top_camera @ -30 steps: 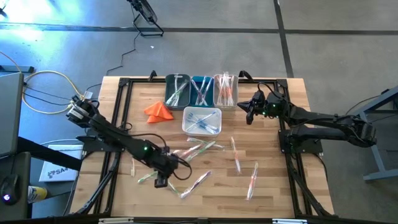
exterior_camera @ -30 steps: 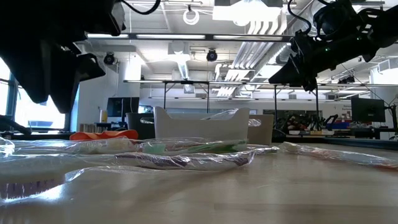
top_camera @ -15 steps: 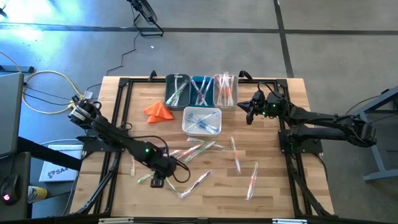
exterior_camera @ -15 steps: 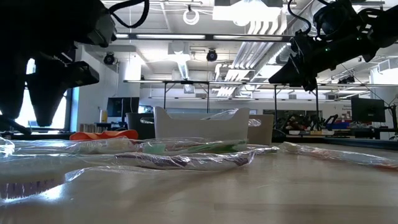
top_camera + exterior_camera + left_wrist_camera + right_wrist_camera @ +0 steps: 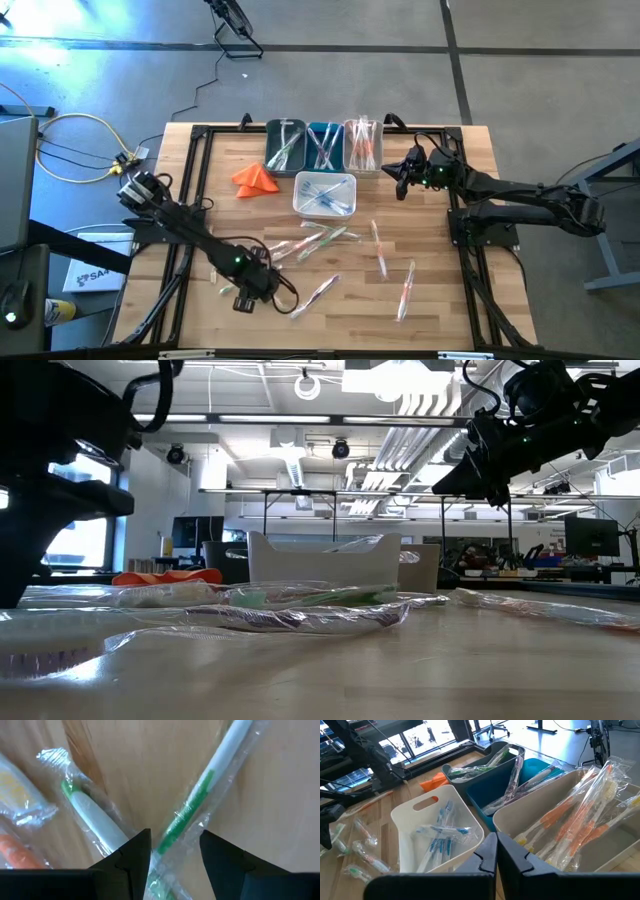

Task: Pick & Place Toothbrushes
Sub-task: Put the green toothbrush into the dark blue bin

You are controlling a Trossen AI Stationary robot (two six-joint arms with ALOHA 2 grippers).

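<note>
From above, my left gripper (image 5: 243,297) sits low over the table (image 5: 440,300) among scattered toothbrushes (image 5: 320,240). My right gripper (image 5: 400,180) waits beside the bins (image 5: 325,145), fingers pressed together. In my left wrist view, my spread fingers (image 5: 135,852) straddle a green toothbrush (image 5: 192,812).

We are in a robotics lab or workshop: two dark arms mounted on a wooden table (image 5: 440,300) above a grey concrete floor (image 5: 560,70), loose cables (image 5: 70,125) at left, and beyond the far edge, workbenches, monitors (image 5: 592,536) and exposed ceiling pipes (image 5: 425,435).
</note>
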